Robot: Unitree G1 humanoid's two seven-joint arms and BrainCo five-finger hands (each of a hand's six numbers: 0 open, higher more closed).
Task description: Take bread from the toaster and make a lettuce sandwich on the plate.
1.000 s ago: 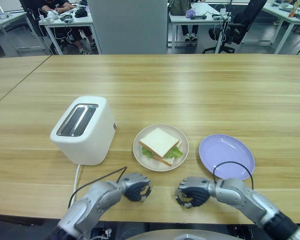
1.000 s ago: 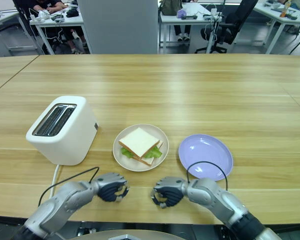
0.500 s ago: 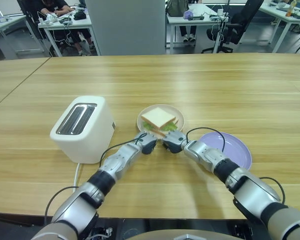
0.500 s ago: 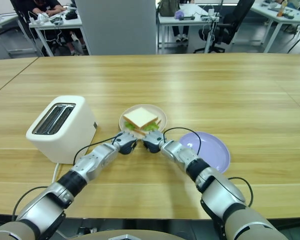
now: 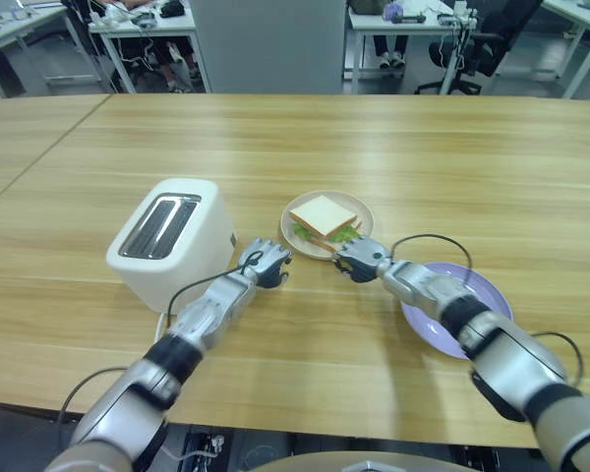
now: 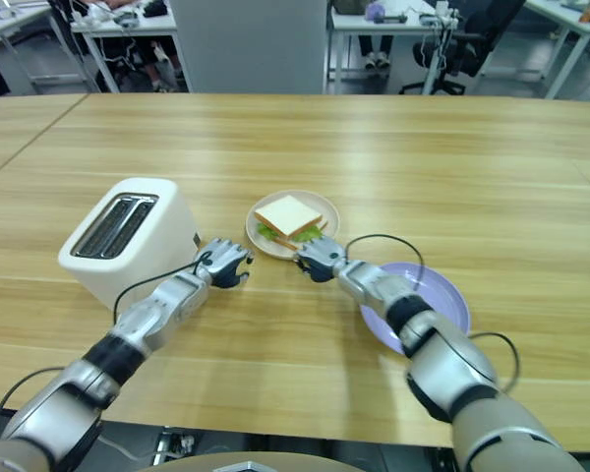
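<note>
A sandwich (image 5: 324,216) of white bread with green lettuce showing at its edges lies on a cream plate (image 5: 362,208) at the middle of the table. The white toaster (image 5: 168,239) stands to its left, slots empty as far as I can see. My left hand (image 5: 264,264) rests on the table between toaster and plate, fingers curled, holding nothing. My right hand (image 5: 359,261) sits with curled fingers at the plate's near right rim, also holding nothing.
An empty purple plate (image 5: 486,292) lies right of the sandwich plate, partly under my right forearm. The toaster's cord (image 5: 159,322) runs off the near table edge. Desks and office chairs stand in the room behind.
The view has shifted. Both hands went from the near table edge out to the sandwich plate; in the last half second the left hand drew a little left of it.
</note>
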